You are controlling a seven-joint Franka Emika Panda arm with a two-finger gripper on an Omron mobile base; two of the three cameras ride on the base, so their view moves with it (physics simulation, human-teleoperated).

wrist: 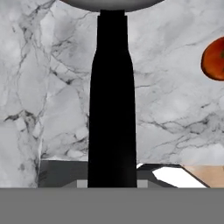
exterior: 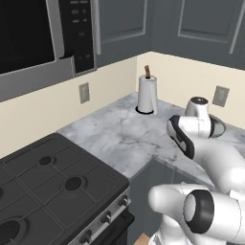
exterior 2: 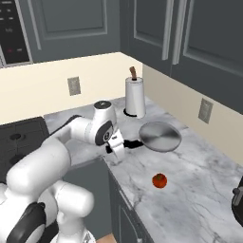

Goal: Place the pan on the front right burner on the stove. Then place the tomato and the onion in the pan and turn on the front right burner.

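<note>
Jaws: my gripper (exterior 2: 119, 148) pinches the pan (exterior 2: 159, 135) handle's far end | risk: pan sags, twists, clips tomato (exterior 2: 159, 180) at 5 o'clock.

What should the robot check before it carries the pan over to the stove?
1. Gripper shut on the pan's handle: ok.
2. Pan level, nothing in it: ok.
3. Front right burner bare: ok.
4. Tomato clear of the pan, apart on the counter: ok.
5. Paper towel roll out of the swing path: cannot tell.
6. Onion found: cannot tell.
</note>
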